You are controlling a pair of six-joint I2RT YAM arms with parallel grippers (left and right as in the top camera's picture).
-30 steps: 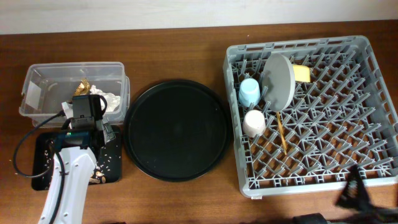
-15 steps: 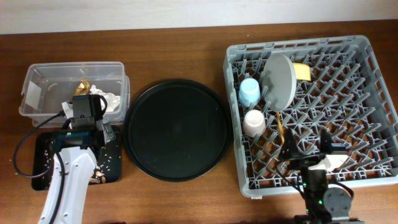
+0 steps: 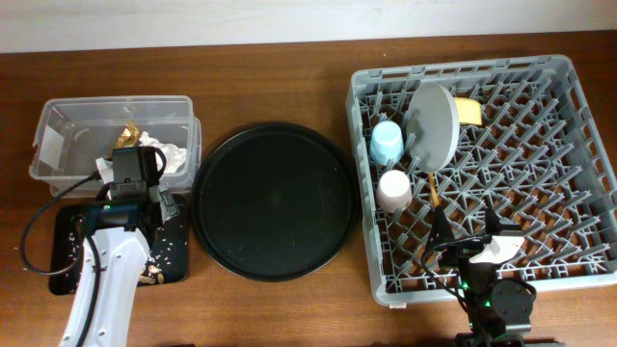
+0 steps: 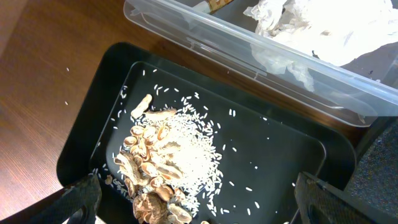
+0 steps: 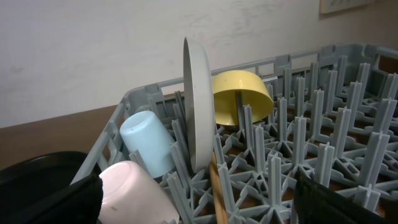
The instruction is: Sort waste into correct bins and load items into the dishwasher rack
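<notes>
The grey dishwasher rack (image 3: 540, 116) holds the pale grey plate (image 3: 436, 123) on edge, the yellow bowl (image 3: 470, 113), the light-blue cup (image 3: 387, 143), the pink cup (image 3: 394, 190) and wooden chopsticks (image 3: 436, 204). My right gripper (image 3: 469, 231) is open and empty over the rack's front part; in its wrist view (image 5: 199, 208) it faces the plate (image 5: 198, 99) and both cups. The clear tub (image 3: 67, 123) holds the white tissue (image 3: 172, 159) and brown-gold wrapper (image 3: 130, 132). My left gripper (image 4: 202, 208) is open and empty above the shallow black tray (image 4: 99, 106), which holds food scraps (image 4: 155, 180).
A large round black tray (image 3: 275, 200) lies between the bins and the rack. White rice grains (image 4: 193, 155) are scattered in the shallow tray. The left arm's cable (image 3: 34, 231) loops beside that tray. The wooden table (image 3: 289, 77) runs to a wall at the back.
My right arm has come in from the lower right corner to the rack's front part. The left arm has not moved.
</notes>
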